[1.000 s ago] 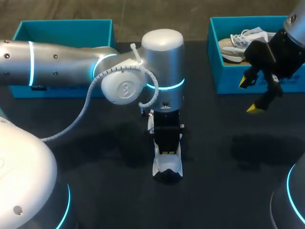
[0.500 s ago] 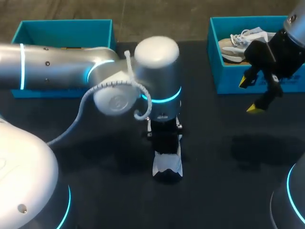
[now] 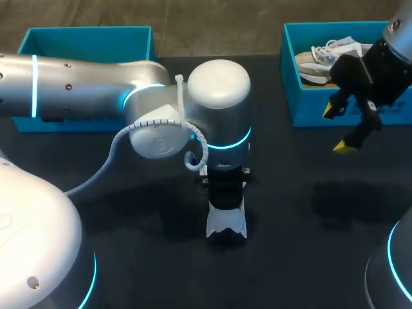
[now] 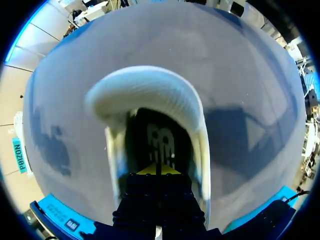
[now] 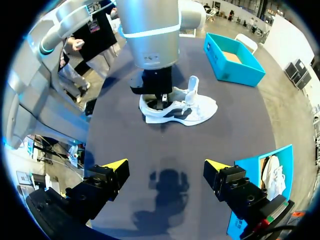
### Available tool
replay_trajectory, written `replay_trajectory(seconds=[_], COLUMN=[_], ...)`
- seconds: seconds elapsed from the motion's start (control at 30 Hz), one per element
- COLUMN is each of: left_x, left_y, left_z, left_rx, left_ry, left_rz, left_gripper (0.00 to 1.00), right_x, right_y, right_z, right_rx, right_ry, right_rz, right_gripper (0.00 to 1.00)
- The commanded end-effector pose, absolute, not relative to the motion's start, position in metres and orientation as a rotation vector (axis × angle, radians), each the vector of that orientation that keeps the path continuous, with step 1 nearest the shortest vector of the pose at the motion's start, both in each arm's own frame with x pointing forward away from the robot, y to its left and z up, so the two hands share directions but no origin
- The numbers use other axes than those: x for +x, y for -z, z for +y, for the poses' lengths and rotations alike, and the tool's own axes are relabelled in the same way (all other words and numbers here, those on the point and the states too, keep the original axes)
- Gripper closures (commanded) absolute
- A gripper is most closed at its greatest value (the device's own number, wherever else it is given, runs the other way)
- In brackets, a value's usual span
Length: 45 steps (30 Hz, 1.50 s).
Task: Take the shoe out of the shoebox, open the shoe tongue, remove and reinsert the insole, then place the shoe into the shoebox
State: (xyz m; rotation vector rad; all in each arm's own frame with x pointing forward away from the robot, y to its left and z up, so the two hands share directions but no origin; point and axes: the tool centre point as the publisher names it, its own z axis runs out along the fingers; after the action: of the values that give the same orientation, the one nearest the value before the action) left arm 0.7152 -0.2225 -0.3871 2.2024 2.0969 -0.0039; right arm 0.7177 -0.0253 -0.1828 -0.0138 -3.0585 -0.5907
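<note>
- White shoe (image 3: 225, 225) stands on its sole in the middle of the bench (image 3: 302, 257), out of its box. Our left pincer (image 4: 157, 170) is sunk into its opening.
- Its yellow tips are pressed together just above the dark insole (image 4: 159, 142); we cannot tell whether they pinch it.
- Over the past second our left arm (image 3: 96, 90) swung its wrist aside and back while the shoe kept its place. We read this as work on the insole step, with no insole out yet.
- Our right pincer (image 3: 339, 129) has not moved. It hangs wide open, holding nothing, just before the right shoebox (image 3: 288, 77), where a second shoe (image 3: 322, 61) lies.
- Farthest off, the left shoebox (image 3: 84, 45) sits at the bench's far left corner.
</note>
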Motion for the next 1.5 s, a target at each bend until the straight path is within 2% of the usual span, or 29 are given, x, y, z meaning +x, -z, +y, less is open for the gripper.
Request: replay_trajectory(seconds=[0.03, 0.43, 0.47, 0.53, 0.57, 0.6, 0.63, 1.5], left_x=[0.717, 0.746, 0.746, 0.745, 0.744, 0.743, 0.743, 0.754], left_y=[0.356, 0.336, 0.337, 0.340, 0.341, 0.341, 0.342, 0.342], left_z=[-0.216, -0.207, -0.207, -0.207, -0.207, -0.207, -0.208, -0.204], left_rx=[2.169, 2.116, 2.120, 2.134, 2.134, 2.136, 2.132, 2.178], left_ry=[-0.091, -0.192, -0.194, -0.192, -0.187, -0.180, -0.189, -0.174], left_rz=[2.069, 2.075, 2.079, 2.093, 2.092, 2.094, 2.100, 2.178], left_gripper=[1.00, 0.99, 0.89, 0.61, 0.42, 0.14, 0.00, 0.00], right_x=[0.718, 0.718, 0.718, 0.718, 0.718, 0.718, 0.718, 0.718], right_y=[0.184, 0.184, 0.184, 0.184, 0.184, 0.184, 0.184, 0.184], right_z=[-0.024, -0.024, -0.024, -0.024, -0.024, -0.024, -0.024, -0.024], right_rx=[-0.015, -0.015, -0.015, -0.015, -0.015, -0.015, -0.015, -0.015], right_ry=[0.587, 0.587, 0.587, 0.587, 0.587, 0.587, 0.587, 0.587], right_rz=[-3.059, -3.059, -3.059, -3.059, -3.059, -3.059, -3.059, -3.059], right_gripper=[0.00, 0.00, 0.00, 0.00, 0.00, 0.00, 0.00, 0.00])
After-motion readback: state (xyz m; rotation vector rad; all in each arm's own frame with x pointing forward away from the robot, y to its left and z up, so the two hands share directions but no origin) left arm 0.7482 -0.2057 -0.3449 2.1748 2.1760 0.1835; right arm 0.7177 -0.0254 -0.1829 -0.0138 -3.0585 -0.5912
